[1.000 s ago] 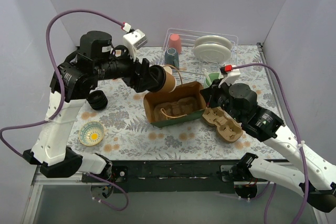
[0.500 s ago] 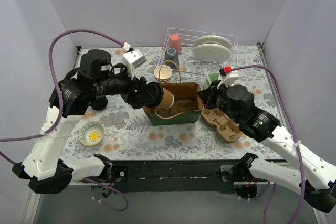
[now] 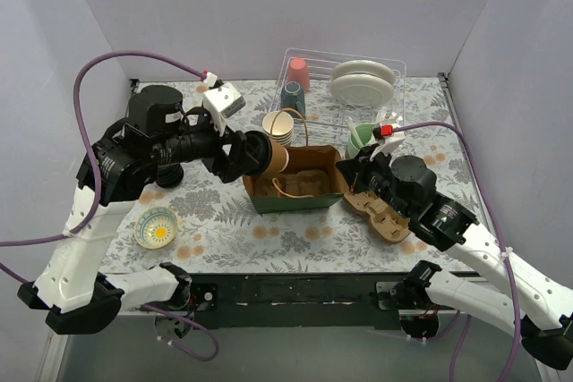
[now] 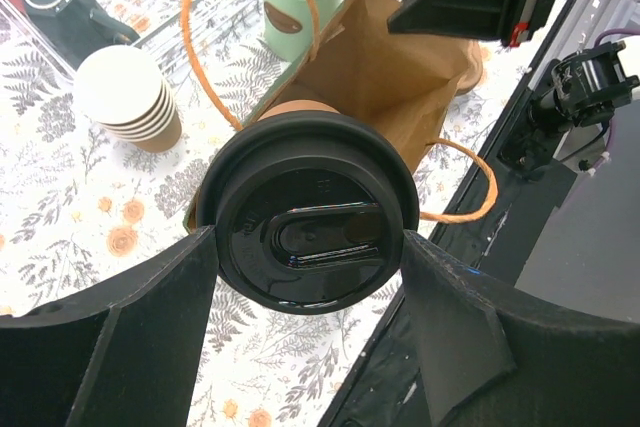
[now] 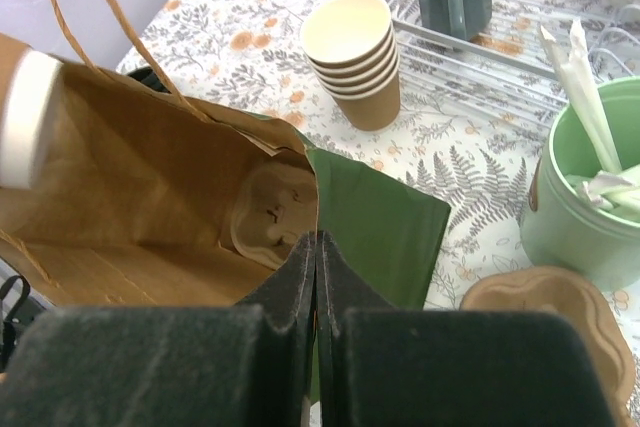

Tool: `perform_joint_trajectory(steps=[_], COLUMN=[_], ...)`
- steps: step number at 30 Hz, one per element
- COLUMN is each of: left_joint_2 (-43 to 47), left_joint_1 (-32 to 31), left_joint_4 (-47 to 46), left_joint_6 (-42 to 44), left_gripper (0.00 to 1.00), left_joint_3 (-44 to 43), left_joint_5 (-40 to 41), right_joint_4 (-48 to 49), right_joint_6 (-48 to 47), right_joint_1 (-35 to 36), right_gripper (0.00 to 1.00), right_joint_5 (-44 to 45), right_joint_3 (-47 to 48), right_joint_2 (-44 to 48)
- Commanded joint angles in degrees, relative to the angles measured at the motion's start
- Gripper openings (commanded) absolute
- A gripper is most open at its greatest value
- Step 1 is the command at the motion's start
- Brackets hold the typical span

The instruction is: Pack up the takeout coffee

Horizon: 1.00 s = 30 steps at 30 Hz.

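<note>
My left end effector point(image 4: 308, 252) has swung the takeout coffee point(image 4: 300, 212) forward to the paper bag's point(image 3: 309, 182) left rim. It is clamped around the lid, with the cup base pointing into the mouth. My right end effector point(image 5: 316, 247) pinches the opposite rim.

Likely a lab booth (bare walls point(image 3: 269, 6) enclose the table point(image 3: 233, 221)).

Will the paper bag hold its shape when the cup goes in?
Probably not alone: the paper bag looks thin and creased; the right gripper pinches its rim open. Being light, it may slide when the takeout coffee, clamped in the left gripper, pushes in.
</note>
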<state>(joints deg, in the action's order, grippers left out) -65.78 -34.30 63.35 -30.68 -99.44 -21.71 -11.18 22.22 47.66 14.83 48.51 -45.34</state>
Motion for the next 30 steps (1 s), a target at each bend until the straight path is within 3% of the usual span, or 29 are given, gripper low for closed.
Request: perform_joint_trajectory(steps=[1, 6, 10, 21, 25, 30], left_joint_2=[1.4, 1.2, 3.1, 0.2, -0.8, 0.2], left_joint_1=[-0.2, -0.2, -0.2, -0.2, -0.2, -0.2], left_joint_4=[-1.0, 0.5, 0.5, 0.5, 0.2, 2.2], left_joint_6=[1.0, 0.1, -0.9, 0.0, 0.2, 0.3], left_gripper=[0.0, 0.0, 0.0, 0.0, 0.0, 0.0], left_joint_3=[-3.1, -2.2, -0.2, -8.0, -10.0, -5.9], left_joint_5=[-1.4, -3.4, -4.6, -2.8, -1.3, -1.2], right_joint_4=[3.4, -1.8, 3.1, 9.6, 10.6, 12.9], right_joint_6=[-0.7, -1.2, -3.8, -6.6, -6.7, -6.0], right_joint_1=[0.3, 0.4, 0.4, 0.9, 1.2, 4.1], right_gripper=[0.01, 0.01, 0.01, 0.01, 0.01, 0.01], right_joint_5=[0.6, -1.1, -2.2, -2.6, -2.4, -0.2], right_joint_3=[-1.8, 1.1, -2.8, -7.6, -5.1, -8.2], right_joint_2=[2.0, 0.9, 4.2, 7.4, 4.6, 6.1])
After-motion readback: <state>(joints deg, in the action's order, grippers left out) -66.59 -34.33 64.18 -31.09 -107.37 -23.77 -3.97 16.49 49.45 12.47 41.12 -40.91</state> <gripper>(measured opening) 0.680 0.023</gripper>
